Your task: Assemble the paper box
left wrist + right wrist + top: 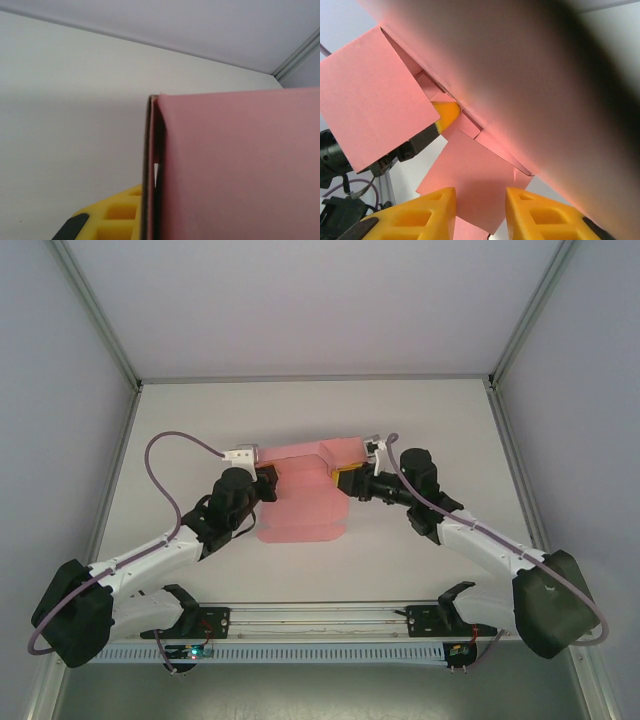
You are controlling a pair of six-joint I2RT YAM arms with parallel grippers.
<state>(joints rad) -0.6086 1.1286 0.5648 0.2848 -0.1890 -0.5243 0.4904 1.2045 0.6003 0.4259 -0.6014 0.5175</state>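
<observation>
White bench (pixel 200 420) inside a pale walled cell; both arms reach in from the near edge.

Held up off the bench, between the arms, is the paper box (pixel 300 505), half formed. Its near panels hang down; its far long wall and end flaps stand up.

Left gripper (pixel 264 486): fingers clenched at the box's left end. In the left wrist view one yellow finger (pixel 117 214) sits tight against an upright card wall (pixel 240 165); the other is hidden behind it. Judged a pinch on that wall.

Right gripper (pixel 352 480): fingers (pixel 422 216) parted, with a loose flap (pixel 470 175) lying in the gap, not squeezed as far as I can tell.

Step in hand, my reading: fold in the right-end flap while the left side steadies the body.

To do it well:
- Left pinch firm but without pull; thin card creases easily.
- Right pushes along the fold line, flap square to the wall.
- Slow travel; card buckles if driven off-axis.
- Far wall should end upright, not bowed.
</observation>
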